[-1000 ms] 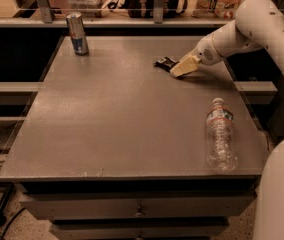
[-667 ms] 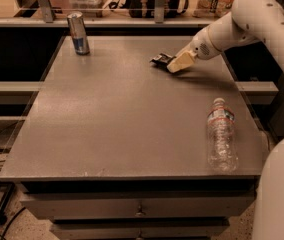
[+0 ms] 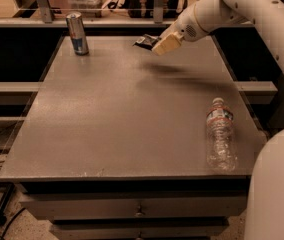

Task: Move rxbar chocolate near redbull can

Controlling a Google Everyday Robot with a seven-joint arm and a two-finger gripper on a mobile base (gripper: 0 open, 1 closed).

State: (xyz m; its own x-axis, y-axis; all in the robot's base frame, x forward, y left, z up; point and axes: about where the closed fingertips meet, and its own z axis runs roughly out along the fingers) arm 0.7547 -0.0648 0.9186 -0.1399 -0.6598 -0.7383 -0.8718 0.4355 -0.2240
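Note:
The redbull can (image 3: 77,33) stands upright at the far left corner of the grey table (image 3: 122,119). My gripper (image 3: 157,43) is at the far middle of the table, raised above the surface, with its tan fingers (image 3: 166,43) shut on the rxbar chocolate (image 3: 144,41). The black bar sticks out to the left of the fingers, toward the can. A shadow lies on the table below it.
A clear plastic water bottle (image 3: 220,134) with a red-white label lies on its side near the table's right front edge. A shelf rail (image 3: 132,21) with clutter runs behind the table. Drawers (image 3: 137,209) sit under the front edge. My white arm (image 3: 252,9) reaches in from the right.
My gripper has lifted the rxbar chocolate off the table and carried it left and farther back, toward the redbull can. The can and bottle have not moved.

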